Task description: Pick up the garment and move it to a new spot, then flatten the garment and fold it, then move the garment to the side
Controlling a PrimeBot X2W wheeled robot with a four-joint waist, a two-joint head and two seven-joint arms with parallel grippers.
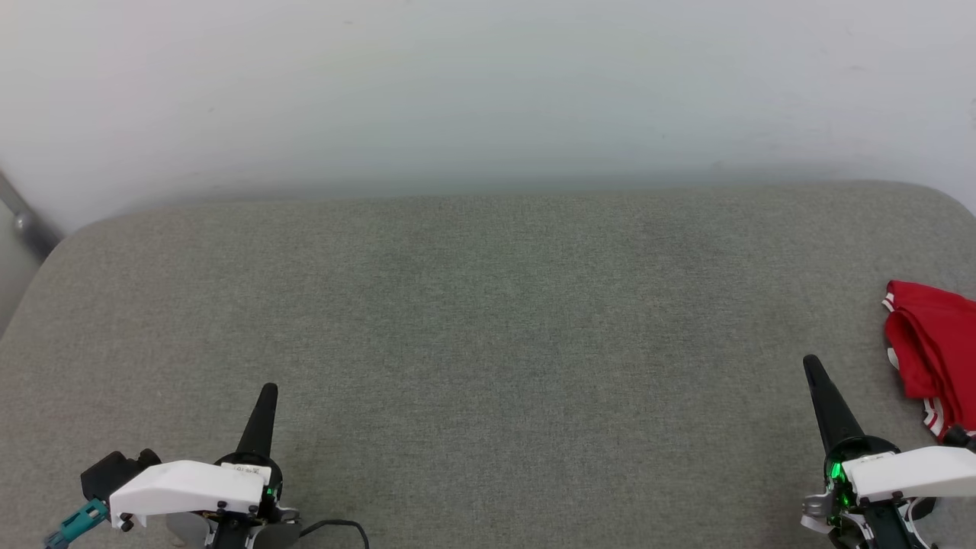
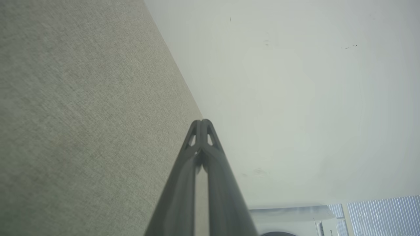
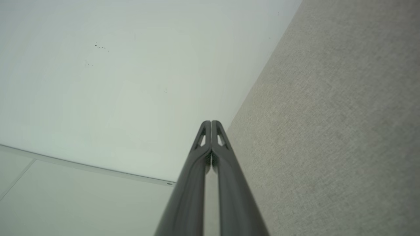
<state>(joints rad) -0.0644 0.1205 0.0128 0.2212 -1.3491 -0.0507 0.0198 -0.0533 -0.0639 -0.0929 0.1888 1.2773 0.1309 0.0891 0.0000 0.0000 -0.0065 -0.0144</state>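
- At the near edge of the head view, low on the left, the left gripper (image 1: pixel 268 390) has its two dark fingers pressed together, pinching nothing.
- Level with it on the right, the right gripper (image 1: pixel 810 361) is likewise pressed tip to tip and empty, its fingers leaning slightly towards the left one.
- A black cable (image 1: pixel 335 524) curls just to the right of the left gripper's base.
- Both grippers hang over a grey fabric surface (image 1: pixel 488 320).
- The garment (image 1: pixel 934 343) lies folded on that surface just right of the right gripper and a little beyond its tip, apart from the fingers. It is red with striped trim and is cut off by the picture's edge.
- Its near end reaches that arm's white wrist cover; whether they touch, I cannot tell.
- In each wrist view the closed fingertips point at the line where the surface meets the wall (image 1: pixel 488 91).
- Far left of the left gripper, a grey bar (image 1: pixel 27 221) slants past the surface's far corner.
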